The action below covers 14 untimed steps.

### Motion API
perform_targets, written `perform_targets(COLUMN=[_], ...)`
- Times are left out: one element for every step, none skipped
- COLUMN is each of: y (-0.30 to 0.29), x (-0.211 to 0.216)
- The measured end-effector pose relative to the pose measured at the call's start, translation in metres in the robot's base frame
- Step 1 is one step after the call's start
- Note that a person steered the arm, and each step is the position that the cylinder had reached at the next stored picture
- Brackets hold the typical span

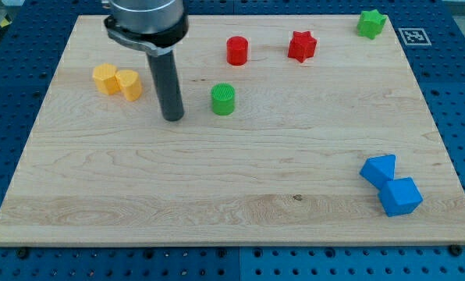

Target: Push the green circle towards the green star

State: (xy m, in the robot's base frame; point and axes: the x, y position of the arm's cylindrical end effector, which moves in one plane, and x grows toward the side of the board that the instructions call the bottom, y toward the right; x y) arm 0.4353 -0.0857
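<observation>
The green circle (223,99) stands on the wooden board, left of centre in the upper half. The green star (370,23) sits at the board's top right corner, far from the circle. My tip (172,118) rests on the board to the left of the green circle, slightly lower in the view, with a small gap between them. The dark rod rises from the tip to the arm's head at the view's top.
A red circle (237,51) and a red star (302,46) lie between the green circle and the green star. Two yellow blocks (117,81) touch each other left of my tip. Two blue blocks (392,185) sit at the lower right.
</observation>
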Motion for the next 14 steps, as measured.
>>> perform_targets(y=[0.041,0.085,0.11,0.104,0.086,0.076,0.078,0.106,0.152,0.187,0.211,0.241,0.265,0.271], x=[-0.006,-0.014,-0.019,-0.028,-0.035,-0.047,-0.053,-0.054,-0.057,-0.072,-0.082,-0.082,-0.082,-0.084])
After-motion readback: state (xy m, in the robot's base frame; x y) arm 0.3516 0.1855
